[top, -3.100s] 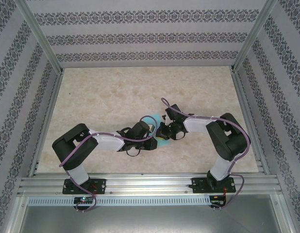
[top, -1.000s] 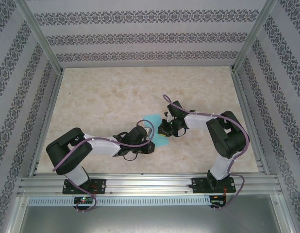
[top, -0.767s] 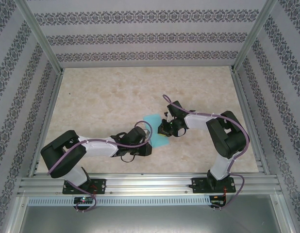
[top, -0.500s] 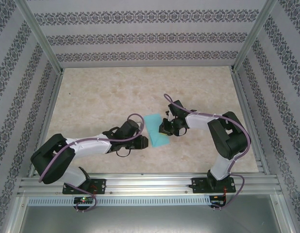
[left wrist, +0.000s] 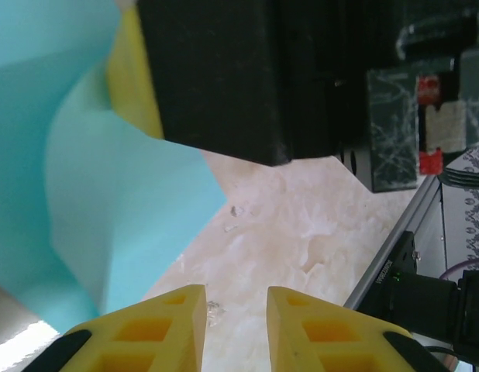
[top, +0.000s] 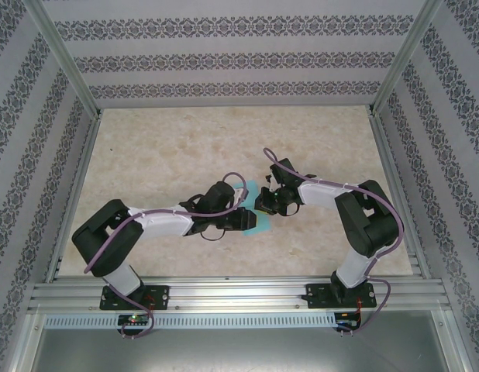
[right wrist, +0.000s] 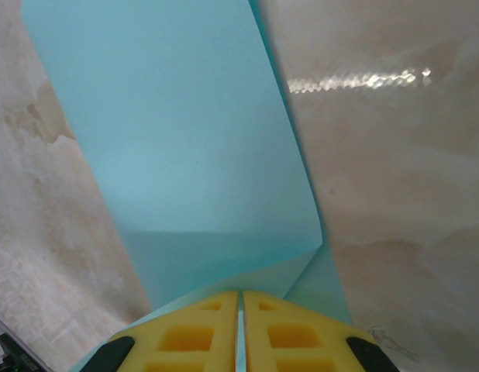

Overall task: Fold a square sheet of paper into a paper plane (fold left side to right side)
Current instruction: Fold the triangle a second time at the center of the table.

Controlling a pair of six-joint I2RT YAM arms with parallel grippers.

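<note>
Pinched tight between the closed jaws of the right gripper: the square sheet of paper, turquoise, creased and partly lifted, around the middle of the table, somewhat nearer its near edge. On the left gripper, jaws a little apart, holding nothing, just beside the sheet

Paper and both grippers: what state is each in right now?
square sheet of paper: folded over in turquoise layers, one edge pinched.
right gripper: shut on the paper's edge.
left gripper: slightly open, empty, beside the paper.
</note>
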